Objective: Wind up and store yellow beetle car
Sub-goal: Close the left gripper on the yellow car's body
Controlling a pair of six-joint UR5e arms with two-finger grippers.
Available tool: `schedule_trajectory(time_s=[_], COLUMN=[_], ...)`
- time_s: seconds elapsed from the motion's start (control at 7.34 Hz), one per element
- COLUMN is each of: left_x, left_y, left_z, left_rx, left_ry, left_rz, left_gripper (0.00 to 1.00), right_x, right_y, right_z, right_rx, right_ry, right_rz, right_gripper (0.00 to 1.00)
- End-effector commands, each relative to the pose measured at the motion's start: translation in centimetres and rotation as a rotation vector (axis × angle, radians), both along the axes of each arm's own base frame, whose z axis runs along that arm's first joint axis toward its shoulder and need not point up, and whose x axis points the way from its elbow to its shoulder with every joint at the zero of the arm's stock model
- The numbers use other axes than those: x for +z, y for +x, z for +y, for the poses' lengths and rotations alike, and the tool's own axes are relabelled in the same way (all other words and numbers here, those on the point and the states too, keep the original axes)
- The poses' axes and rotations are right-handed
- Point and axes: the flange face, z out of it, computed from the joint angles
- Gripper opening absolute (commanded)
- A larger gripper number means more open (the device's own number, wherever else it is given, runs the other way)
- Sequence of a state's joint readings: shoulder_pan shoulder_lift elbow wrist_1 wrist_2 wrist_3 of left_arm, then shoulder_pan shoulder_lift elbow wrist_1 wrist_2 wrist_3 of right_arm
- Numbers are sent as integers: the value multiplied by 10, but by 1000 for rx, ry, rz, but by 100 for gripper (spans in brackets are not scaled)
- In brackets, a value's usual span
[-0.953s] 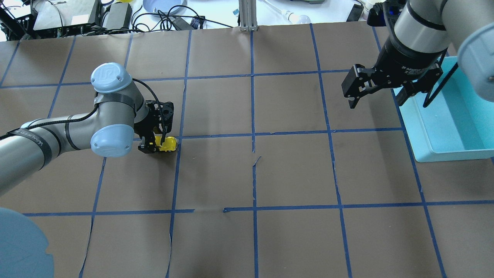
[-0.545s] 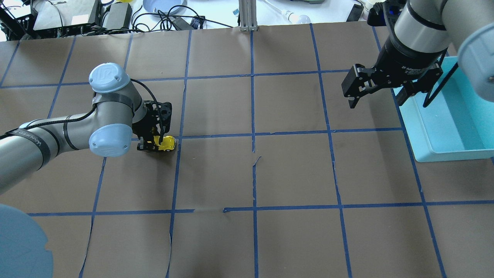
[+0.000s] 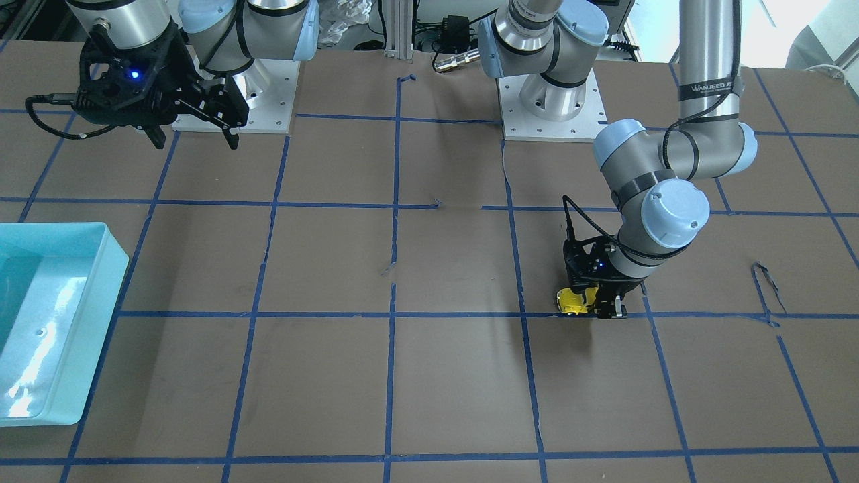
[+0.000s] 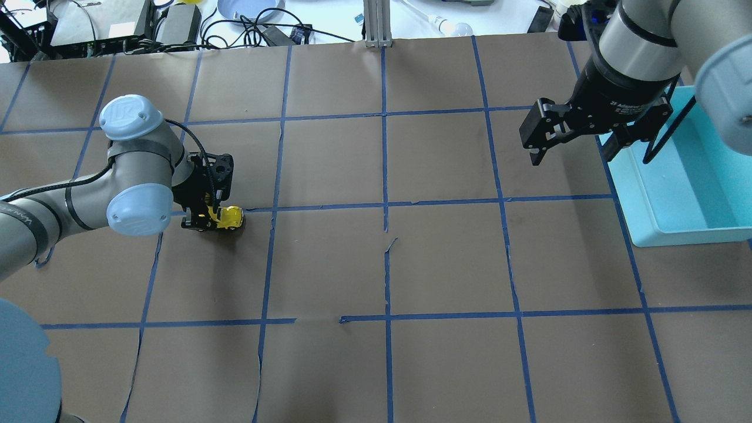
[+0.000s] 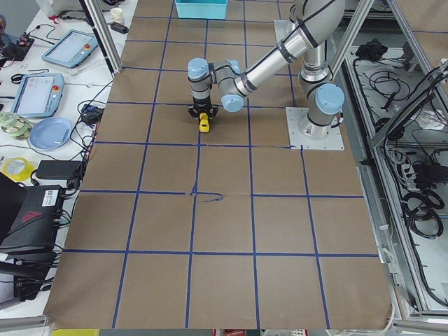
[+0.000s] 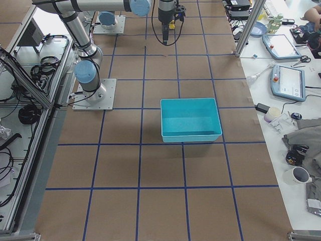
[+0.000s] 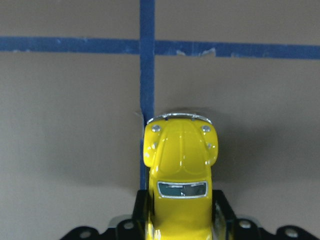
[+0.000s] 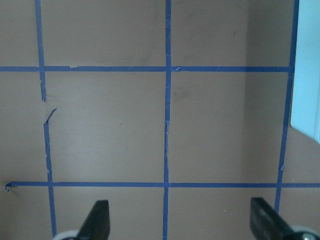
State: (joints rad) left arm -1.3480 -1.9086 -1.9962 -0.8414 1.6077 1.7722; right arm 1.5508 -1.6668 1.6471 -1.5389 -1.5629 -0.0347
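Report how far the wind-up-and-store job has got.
Done: the left gripper is shut on the car's rear. In hand: the car sits low on the table in that grip, probably for a pull-back wind. Left: storing it. The bin holds no car, and the open right gripper hovers beside it.

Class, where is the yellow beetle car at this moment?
In the overhead view the yellow beetle car is on the table's left side, gripped by the left tool beside a blue tape line, far from the teal bin at the right.
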Motion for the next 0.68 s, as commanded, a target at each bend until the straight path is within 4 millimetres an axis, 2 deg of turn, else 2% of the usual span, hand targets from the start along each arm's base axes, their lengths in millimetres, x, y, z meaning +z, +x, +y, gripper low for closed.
schedule_trajectory(time_s=[0.0, 0.27, 0.54], left_x=[-9, -7, -6], left_y=[18, 33, 67], left_z=[8, 9, 12], left_rx=[-14, -19, -12], left_ry=[14, 11, 10], left_rz=[7, 8, 12], left_gripper=[38, 38, 38], right_x=[-3, 1, 2], right_y=[1, 1, 3], right_z=[-2, -2, -1], right_rx=[1, -7, -7], right_ry=[6, 0, -2], right_rz=[-5, -9, -20], right_gripper=[100, 100, 100])
